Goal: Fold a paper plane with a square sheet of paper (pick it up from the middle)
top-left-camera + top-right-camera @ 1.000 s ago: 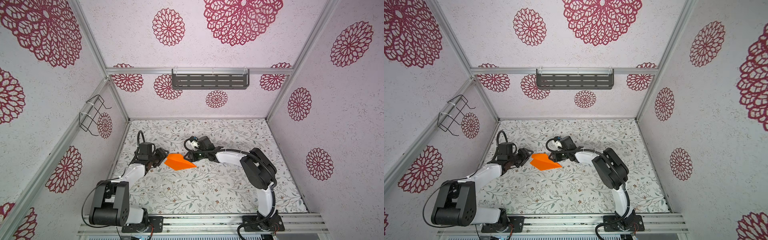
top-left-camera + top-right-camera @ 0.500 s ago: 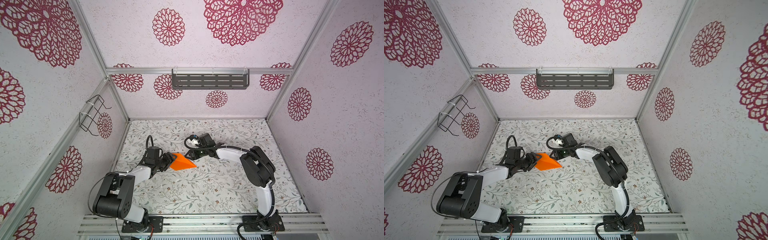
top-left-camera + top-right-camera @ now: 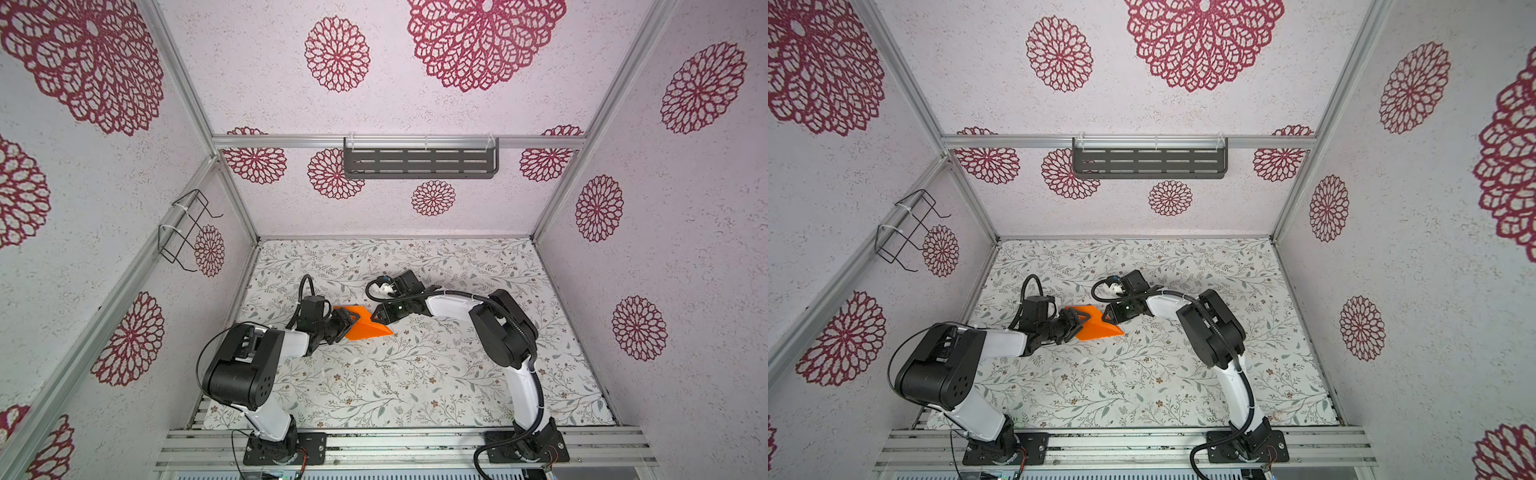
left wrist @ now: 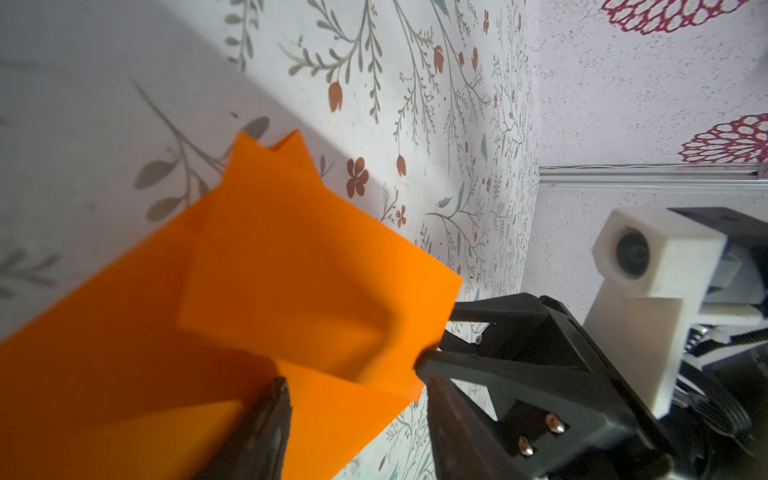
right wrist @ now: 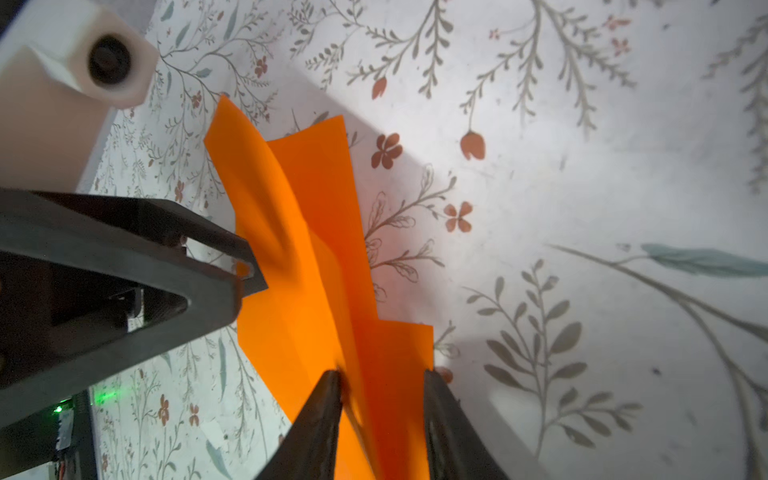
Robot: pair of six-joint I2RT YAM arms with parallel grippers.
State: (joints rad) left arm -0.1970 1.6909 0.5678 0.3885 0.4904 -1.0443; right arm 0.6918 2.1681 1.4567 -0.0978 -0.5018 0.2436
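The orange square sheet of paper [image 3: 368, 330] [image 3: 1098, 330] lies on the floral mat, folded in loose layers into a wedge whose tip points right. My left gripper [image 3: 351, 322] [image 3: 1081, 322] is at its wide left end. In the left wrist view the jaws [image 4: 353, 376] stand apart around the paper [image 4: 291, 270], both tips touching it. My right gripper [image 3: 376, 319] [image 3: 1106, 318] is at the paper's far right side. Its jaws [image 5: 380, 374] are apart with upright folded layers [image 5: 311, 249] between them. Each wrist view also shows the other gripper's fingers [image 5: 232, 270] [image 4: 498, 311].
The floral mat [image 3: 415, 374] is walled on three sides. A grey slotted shelf [image 3: 419, 160] hangs on the back wall and a wire rack [image 3: 187, 232] on the left wall. An aluminium rail [image 3: 395, 444] carries both arm bases at the front.
My left gripper has moved right onto the paper's left end, and its jaws are about as wide open as before. The right gripper has shifted slightly toward the paper, jaws narrowing. The paper has barely moved.
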